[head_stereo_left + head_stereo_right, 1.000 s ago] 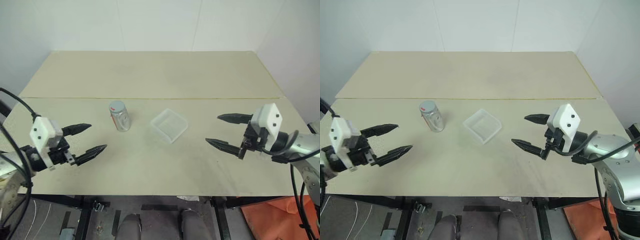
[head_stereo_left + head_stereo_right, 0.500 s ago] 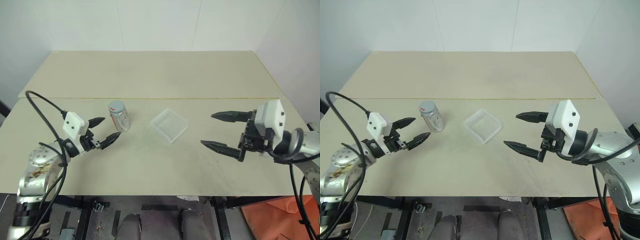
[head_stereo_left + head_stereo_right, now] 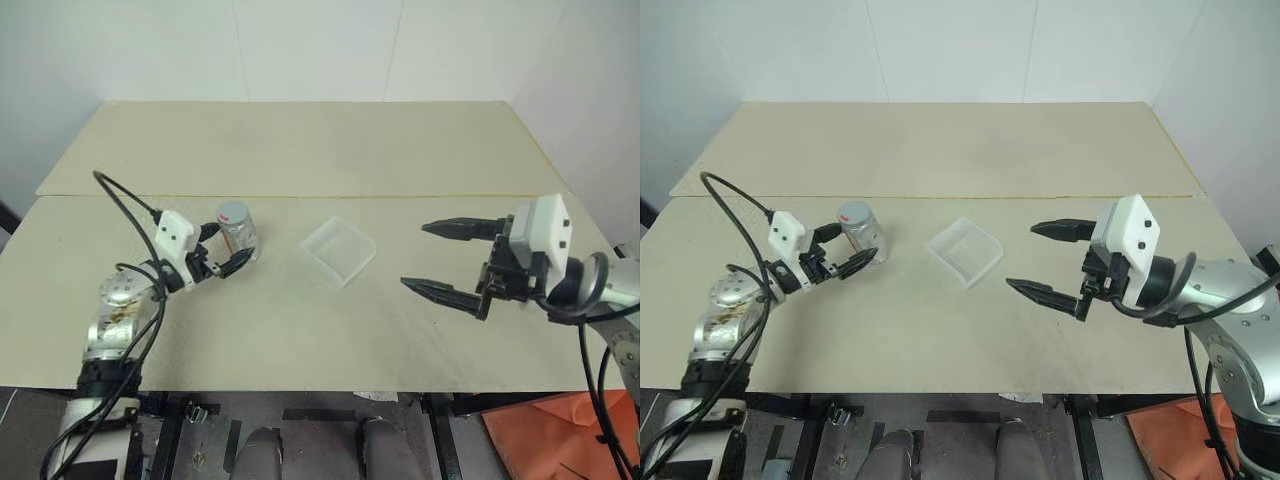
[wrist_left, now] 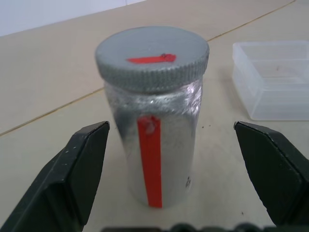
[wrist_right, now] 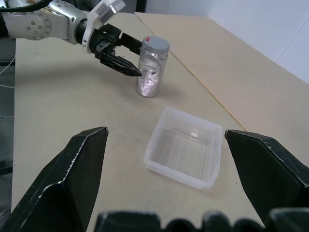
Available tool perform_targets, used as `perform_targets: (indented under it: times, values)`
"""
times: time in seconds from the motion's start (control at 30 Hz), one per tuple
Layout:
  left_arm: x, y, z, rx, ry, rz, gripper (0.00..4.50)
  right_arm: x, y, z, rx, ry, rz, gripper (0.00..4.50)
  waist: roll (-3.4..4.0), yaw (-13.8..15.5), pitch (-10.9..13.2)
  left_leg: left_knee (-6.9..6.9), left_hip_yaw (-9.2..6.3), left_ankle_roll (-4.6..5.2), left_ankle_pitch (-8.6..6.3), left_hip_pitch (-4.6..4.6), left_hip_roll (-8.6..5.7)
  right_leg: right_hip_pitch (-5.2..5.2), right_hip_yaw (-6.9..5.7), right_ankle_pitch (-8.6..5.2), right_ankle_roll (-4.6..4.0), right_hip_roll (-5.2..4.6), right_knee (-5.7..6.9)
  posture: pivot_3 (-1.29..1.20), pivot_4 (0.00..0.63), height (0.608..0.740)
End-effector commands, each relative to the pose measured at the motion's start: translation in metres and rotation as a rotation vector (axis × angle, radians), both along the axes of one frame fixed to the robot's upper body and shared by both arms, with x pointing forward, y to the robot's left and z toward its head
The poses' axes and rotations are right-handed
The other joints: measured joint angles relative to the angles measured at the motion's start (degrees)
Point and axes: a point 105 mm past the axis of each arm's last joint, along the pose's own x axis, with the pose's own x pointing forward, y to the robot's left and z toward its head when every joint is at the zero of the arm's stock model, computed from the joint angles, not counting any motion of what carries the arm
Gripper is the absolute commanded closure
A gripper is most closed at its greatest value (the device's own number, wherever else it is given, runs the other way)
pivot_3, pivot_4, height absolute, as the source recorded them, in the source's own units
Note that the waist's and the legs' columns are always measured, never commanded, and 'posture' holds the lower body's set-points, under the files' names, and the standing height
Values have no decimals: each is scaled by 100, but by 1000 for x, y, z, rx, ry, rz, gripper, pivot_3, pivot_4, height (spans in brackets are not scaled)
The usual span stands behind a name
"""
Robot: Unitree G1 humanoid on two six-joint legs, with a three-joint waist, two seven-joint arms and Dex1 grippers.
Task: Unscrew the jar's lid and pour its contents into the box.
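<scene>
Progress: nothing of the task is seen to be done yet; the lid [image 4: 152,57] is seated on the jar [image 3: 238,232], and the box [image 3: 339,250] is seen bare, apart from a speck or two.
Jar: it is found upright on the table [image 3: 300,150], well left of centre, with the box just to its right and apart from it.
Left gripper [image 3: 226,250]: it is held wide open at jar height, one finger on each side of the jar; no touch is made out in the left wrist view.
Right gripper [image 3: 448,260]: it is spread wide and empty, hung above the table well to the right of the box.
Contents: they cannot be made out through the jar's shiny wall.
Left to do: the jar is to be clamped, the lid unscrewed, the contents tipped into the box.
Obstacles: none is judged to lie between jar and box; a seam line [image 3: 420,197] is crossed behind them.
</scene>
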Motion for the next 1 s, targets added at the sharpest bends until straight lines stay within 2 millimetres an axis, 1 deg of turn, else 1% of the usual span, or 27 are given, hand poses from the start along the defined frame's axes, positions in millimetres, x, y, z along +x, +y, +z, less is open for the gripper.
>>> perform_targets:
  times: [0.03, 0.37, 0.63, 0.83, 1.0]
  values:
    - [9, -5, 8, 1, -51, -6, 7, -5, 1, 10, -9, -53, 9, 0, 0, 4, 0, 0, 0, 0, 0, 1, 0, 0, 0, 0, 0, 0, 0, 0, 150, 740]
    - [29, -6, 4, -36, -42, 39, 7, -8, 2, 12, -11, -62, 9, 0, -1, 4, 0, 1, -1, 0, 0, -1, -1, 0, 0, 1, 2, 0, 1, 0, 150, 740]
    - [41, -12, 4, -95, -62, 73, 7, -9, 3, 12, -13, -61, 15, 0, -2, 7, 0, 2, -3, -1, 1, -3, -2, 0, -1, 1, 3, 0, 0, 0, 150, 740]
    - [43, -17, 2, -130, -80, 84, 7, -11, 4, 13, -15, -61, 16, 0, -2, -2, 0, 2, -3, -2, 1, -2, -2, 0, -1, 1, 3, 0, 1, 0, 150, 740]
    - [44, -16, -1, -138, -86, 95, 7, -11, 4, 14, -20, -60, 16, 0, -2, 1, 0, 2, -4, -2, 1, -2, -2, 0, -1, 2, 3, 0, 0, 0, 150, 740]
